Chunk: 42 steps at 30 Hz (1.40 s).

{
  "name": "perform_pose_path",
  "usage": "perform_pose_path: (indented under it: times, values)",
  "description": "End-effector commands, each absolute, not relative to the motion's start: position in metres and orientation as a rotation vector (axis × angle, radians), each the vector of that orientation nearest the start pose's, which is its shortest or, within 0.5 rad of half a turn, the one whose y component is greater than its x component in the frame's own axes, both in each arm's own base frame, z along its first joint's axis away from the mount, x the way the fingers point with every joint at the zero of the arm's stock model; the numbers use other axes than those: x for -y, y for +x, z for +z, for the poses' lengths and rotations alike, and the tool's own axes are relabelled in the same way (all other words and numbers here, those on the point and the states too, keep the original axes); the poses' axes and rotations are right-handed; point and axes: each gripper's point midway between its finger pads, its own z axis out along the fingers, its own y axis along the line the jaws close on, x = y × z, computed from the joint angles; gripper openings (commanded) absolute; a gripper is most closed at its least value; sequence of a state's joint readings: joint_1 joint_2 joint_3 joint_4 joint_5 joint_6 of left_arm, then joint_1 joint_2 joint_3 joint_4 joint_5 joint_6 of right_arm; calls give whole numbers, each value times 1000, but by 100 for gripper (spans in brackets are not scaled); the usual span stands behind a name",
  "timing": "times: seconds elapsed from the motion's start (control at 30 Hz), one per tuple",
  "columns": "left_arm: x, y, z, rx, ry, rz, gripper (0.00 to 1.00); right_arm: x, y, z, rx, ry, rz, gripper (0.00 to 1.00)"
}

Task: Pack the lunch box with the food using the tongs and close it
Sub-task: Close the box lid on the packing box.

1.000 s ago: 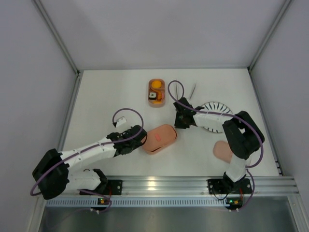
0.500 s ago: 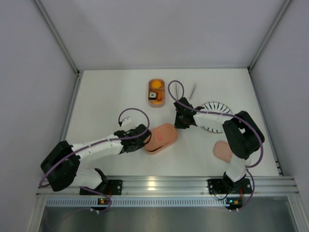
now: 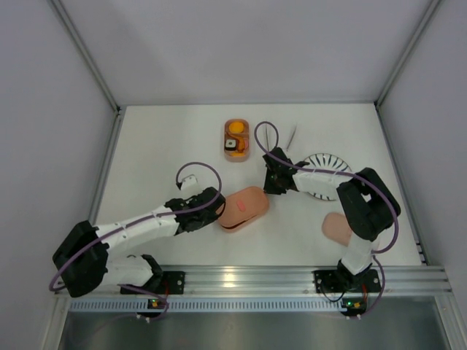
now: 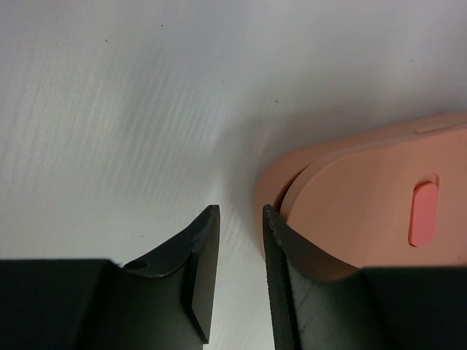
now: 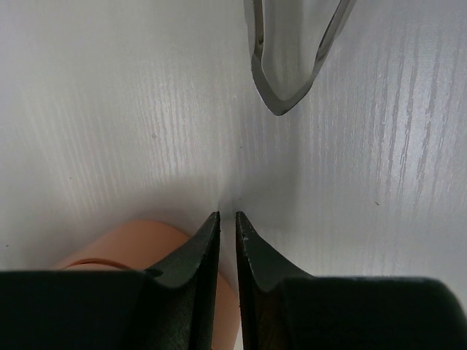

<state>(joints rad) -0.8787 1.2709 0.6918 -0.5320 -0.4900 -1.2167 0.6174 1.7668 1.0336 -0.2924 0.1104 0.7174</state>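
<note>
Packing's partway done, I'd say. The lidded box (image 3: pixel 244 208) sits mid-table and the open tray (image 3: pixel 236 160) behind it holds a sushi roll (image 3: pixel 231 145). My left gripper (image 4: pixel 239 219) is slightly open and empty, beside the lidded box. My right gripper (image 5: pixel 227 219) is nearly closed and empty, with the tongs (image 5: pixel 281 73) just ahead.

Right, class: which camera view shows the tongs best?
The top view: both thin arms of the tongs show there, spread in a V. The right wrist view shows only their joined end, close up. The left wrist view shows none of them.
</note>
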Motion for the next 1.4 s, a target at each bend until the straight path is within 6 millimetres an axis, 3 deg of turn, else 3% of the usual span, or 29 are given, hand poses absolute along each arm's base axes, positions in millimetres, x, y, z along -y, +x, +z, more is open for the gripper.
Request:
perform_pose_path:
  times: [0.0, 0.13, 0.2, 0.33, 0.47, 0.57, 0.8, 0.93, 1.07, 1.37]
  values:
    - [186, 218, 74, -2360, -594, -282, 35, -238, 325, 32, -2571, 186, 384, 14]
    - [179, 223, 98, -2308, -582, -273, 36, -237, 323, 32, -2571, 186, 384, 14]
    - [180, 224, 101, -2313, -562, -275, 36, -235, 322, 30, -2574, 191, 376, 14]
    - [187, 221, 88, -2355, -551, -284, 34, -235, 322, 30, -2574, 196, 372, 14]
    - [181, 220, 73, -2359, -560, -242, 33, -234, 322, 32, -2571, 195, 373, 14]
    - [174, 229, 77, -2314, -548, -180, 35, -234, 321, 32, -2572, 197, 372, 14]
    - [177, 258, 105, -2237, -520, -104, 37, -233, 319, 28, -2581, 196, 367, 14]
    - [177, 269, 108, -2222, -504, -69, 38, -233, 319, 27, -2584, 198, 367, 14]
    - [177, 283, 100, -2250, -494, -51, 39, -234, 319, 27, -2587, 198, 372, 14]
    - [211, 284, 63, -2367, -421, -136, 35, -235, 320, 25, -2590, 195, 371, 14]
